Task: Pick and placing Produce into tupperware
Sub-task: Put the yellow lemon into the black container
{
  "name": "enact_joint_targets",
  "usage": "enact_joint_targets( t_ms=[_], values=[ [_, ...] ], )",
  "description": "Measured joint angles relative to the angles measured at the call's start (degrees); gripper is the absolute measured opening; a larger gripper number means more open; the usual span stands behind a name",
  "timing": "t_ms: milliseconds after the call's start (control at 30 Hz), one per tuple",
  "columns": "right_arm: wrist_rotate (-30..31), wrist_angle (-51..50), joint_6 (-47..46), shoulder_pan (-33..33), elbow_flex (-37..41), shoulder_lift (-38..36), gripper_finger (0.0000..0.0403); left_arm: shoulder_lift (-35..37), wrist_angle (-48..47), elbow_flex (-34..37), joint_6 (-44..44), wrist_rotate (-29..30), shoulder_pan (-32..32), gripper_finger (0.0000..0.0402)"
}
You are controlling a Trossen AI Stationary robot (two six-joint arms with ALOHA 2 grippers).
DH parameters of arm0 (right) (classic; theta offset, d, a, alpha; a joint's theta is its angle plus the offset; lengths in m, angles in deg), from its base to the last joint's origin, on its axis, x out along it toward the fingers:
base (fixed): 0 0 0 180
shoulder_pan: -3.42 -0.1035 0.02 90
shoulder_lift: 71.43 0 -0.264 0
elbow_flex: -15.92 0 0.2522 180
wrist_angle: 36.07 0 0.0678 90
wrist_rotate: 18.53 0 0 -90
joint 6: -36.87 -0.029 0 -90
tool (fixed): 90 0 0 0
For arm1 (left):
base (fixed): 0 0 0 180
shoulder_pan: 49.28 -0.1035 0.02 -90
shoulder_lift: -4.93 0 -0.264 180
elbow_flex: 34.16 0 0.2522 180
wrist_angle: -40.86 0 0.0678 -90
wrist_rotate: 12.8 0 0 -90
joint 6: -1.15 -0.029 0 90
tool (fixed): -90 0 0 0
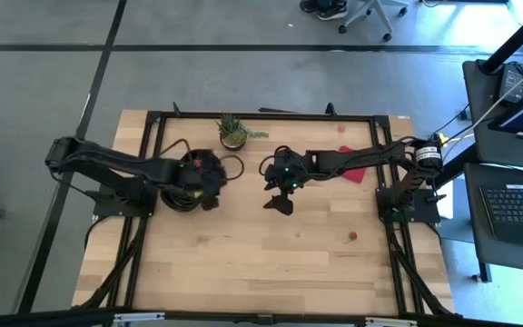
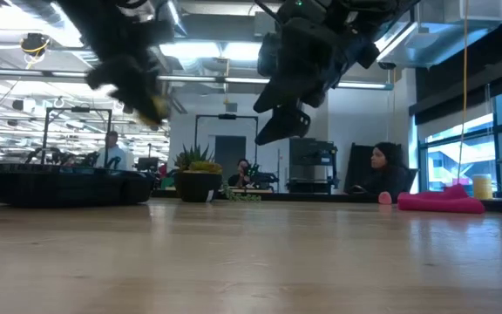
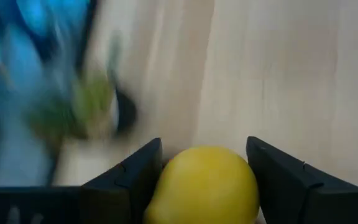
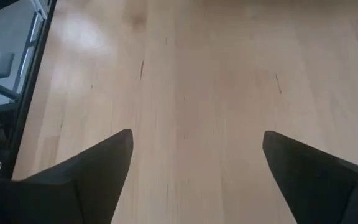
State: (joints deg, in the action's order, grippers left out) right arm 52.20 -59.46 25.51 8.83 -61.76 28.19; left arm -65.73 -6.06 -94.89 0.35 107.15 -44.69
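Clamped across its middle in the left hand (image 3: 204,186), a yellow lemon (image 3: 207,186) hangs above the tupperware (image 2: 64,186); it looks light, hard, slippery. Right hand (image 4: 194,168) gapes empty over the tabletop (image 4: 229,74).

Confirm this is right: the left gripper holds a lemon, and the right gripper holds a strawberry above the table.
Not quite. The left gripper does hold the lemon, but the right gripper is open and empty above the table, as the right wrist view shows.

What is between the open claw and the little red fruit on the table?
Only bare wood lies between the right gripper and the red fruit, seen in the high view.
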Motion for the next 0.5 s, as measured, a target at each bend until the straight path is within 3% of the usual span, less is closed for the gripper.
enact_joint_targets(
  t_ms=[100,200,500],
  values=[
    [0.02,-0.05,0.07,0.00,0.00,-0.01,0.0361,0.60,-14.51,-2.22,16.95,-3.46,-1.25,0.0206],
    [0.08,-0.05,0.09,0.00,0.00,-0.02,0.0361,0.67,-23.64,-1.68,27.13,-4.65,-3.06,0.0206],
    [0.11,-0.11,-0.28,0.02,0.00,-0.03,0.0361,0.60,-23.39,5.24,31.38,-12.76,-8.06,0.0229]
  ],
)
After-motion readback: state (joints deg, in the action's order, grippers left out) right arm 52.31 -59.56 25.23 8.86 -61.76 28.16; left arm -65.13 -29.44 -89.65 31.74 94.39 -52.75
